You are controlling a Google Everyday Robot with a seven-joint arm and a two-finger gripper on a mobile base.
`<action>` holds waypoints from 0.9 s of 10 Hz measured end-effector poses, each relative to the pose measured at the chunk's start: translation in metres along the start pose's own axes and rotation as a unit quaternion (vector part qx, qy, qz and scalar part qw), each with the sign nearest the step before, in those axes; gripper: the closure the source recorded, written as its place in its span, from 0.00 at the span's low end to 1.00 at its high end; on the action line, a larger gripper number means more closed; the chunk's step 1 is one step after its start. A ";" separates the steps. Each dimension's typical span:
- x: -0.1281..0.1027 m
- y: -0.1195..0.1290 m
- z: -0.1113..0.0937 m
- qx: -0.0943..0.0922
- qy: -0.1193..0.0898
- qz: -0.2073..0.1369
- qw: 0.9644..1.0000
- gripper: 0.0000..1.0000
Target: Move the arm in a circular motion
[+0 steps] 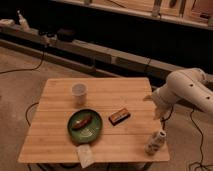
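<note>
The cream-white arm [187,87] comes in from the right edge of the camera view, its thick rounded segments marked with small dark dots. It bends down to the gripper [156,106], which hangs over the right edge of the wooden table [55,145]. The gripper is above and apart from a small white bottle [155,141] that stands near the table's front right corner. It holds nothing that I can see.
On the table are a pale cup [79,93], a green plate [95,119] with a brown food item [81,121], a dark bar-shaped packet [119,116] and a pale packet [85,155] at the front edge. A low ledge [100,50] and floor cables run behind.
</note>
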 end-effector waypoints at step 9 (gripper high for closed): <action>0.139 -0.113 -0.033 0.006 0.205 0.147 0.968 0.35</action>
